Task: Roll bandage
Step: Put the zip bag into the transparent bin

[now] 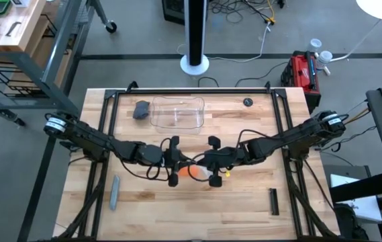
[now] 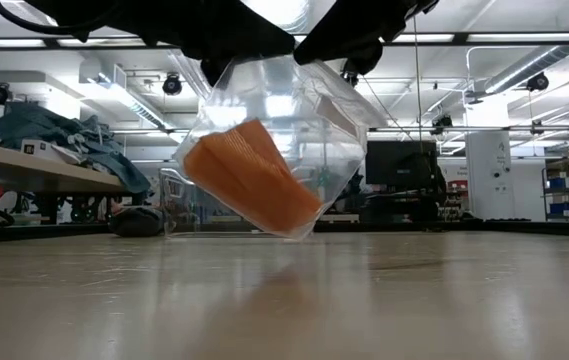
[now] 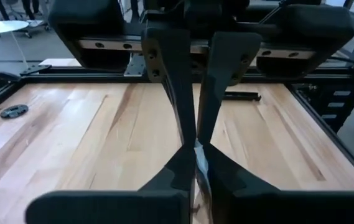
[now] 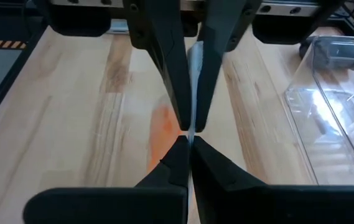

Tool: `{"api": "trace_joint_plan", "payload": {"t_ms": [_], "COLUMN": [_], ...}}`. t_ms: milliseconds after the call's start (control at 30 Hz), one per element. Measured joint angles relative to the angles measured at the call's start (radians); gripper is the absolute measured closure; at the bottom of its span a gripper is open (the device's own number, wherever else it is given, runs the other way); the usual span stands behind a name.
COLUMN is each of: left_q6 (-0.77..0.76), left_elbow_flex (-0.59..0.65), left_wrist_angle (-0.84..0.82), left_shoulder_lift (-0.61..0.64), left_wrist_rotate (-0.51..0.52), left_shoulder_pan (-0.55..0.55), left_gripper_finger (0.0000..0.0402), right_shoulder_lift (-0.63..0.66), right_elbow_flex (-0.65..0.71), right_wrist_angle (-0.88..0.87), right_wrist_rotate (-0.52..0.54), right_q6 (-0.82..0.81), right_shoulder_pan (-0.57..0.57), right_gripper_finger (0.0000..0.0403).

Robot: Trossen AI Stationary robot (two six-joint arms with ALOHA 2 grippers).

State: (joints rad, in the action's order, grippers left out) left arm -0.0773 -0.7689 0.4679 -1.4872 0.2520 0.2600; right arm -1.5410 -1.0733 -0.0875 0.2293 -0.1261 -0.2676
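Observation:
The orange bandage (image 2: 249, 175) lies tilted inside a clear plastic wrapper (image 2: 314, 110), which hangs in the air over the middle of the table. In the high view the bandage (image 1: 193, 171) shows between the two grippers. My left gripper (image 1: 182, 167) and my right gripper (image 1: 201, 169) meet tip to tip above it, and both are shut on the wrapper's top. In the low view the left gripper (image 2: 234, 45) is at the wrapper's upper left and the right gripper (image 2: 349, 45) at its upper right. My left gripper pinches the wrapper's thin upper edge (image 3: 199, 163) between its two fingers, coming level from the table's left. The wrapper hangs below the fingers, clear of the table. My right gripper pinches the same upper edge (image 4: 191, 127) between its two fingers, coming slantwise down from the table's right, its tips against the left gripper's. The wrapper hangs below it with the bandage (image 4: 161, 134) inside, clear of the table.
A clear plastic container (image 1: 177, 113) stands at the far middle of the table with a dark grey object (image 1: 141, 109) beside it. A grey stick (image 1: 115, 191) lies near left, a black bar (image 1: 273, 201) near right, and a small black disc (image 1: 247, 102) far right.

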Motion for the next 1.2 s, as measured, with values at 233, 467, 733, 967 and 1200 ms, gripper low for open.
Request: {"api": "trace_joint_plan", "payload": {"t_ms": [233, 467, 733, 967, 1200], "left_q6": [0.027, 0.013, 0.014, 0.012, -0.002], "left_elbow_flex": [0.009, 0.012, 0.012, 0.012, 0.012], "left_wrist_angle": [-0.002, -0.025, -0.027, -0.052, -0.067], "left_shoulder_lift": [0.000, -0.001, -0.001, -0.001, -0.001], "left_wrist_rotate": [0.002, 0.000, -0.026, -0.026, -0.026], "left_shoulder_pan": [0.000, 0.013, 0.016, 0.016, 0.016], "left_gripper_finger": [0.0400, 0.0401, 0.0401, 0.0401, 0.0401], "right_shoulder_lift": [0.000, 0.000, 0.000, 0.021, 0.016], "right_elbow_flex": [0.000, 0.000, 0.000, 0.007, 0.037], "right_wrist_angle": [-0.018, -0.079, -0.097, -0.142, -0.125], "right_wrist_rotate": [-0.001, -0.003, -0.002, -0.004, -0.084], "right_q6": [-0.037, -0.067, -0.054, -0.058, -0.092], "right_shoulder_pan": [0.000, 0.000, 0.000, -0.012, -0.019], "right_gripper_finger": [0.0381, 0.0321, 0.0277, 0.0271, 0.0270]}}
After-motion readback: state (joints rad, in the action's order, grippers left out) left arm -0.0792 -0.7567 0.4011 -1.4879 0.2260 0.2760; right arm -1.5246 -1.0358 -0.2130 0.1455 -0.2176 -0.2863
